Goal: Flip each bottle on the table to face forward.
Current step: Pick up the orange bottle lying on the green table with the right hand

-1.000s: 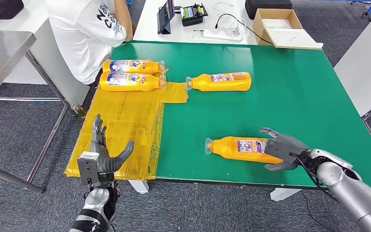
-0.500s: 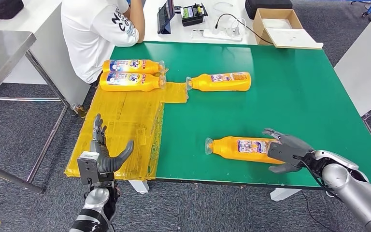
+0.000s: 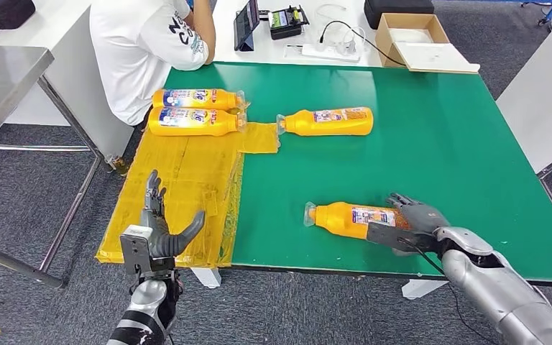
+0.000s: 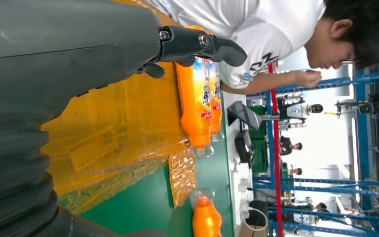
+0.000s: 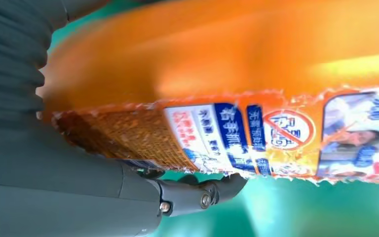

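Now your right hand (image 3: pixel 410 224) is open around the base end of the near bottle (image 3: pixel 352 219), fingers straight along its far side, cap pointing left on the green table (image 3: pixel 438 136). Your left hand (image 3: pixel 159 233) hovers open, fingers spread and holding nothing, over the near edge of the yellow sheet (image 3: pixel 187 180). Farther off, a third bottle (image 3: pixel 327 121) lies mid-table, and two more bottles (image 3: pixel 195 111) lie side by side at the far left, beside a person in a white shirt (image 3: pixel 144 43).

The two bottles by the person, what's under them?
The two bottles lie side by side on a yellow sheet laid over the green table. The table surface beneath the sheet is covered.
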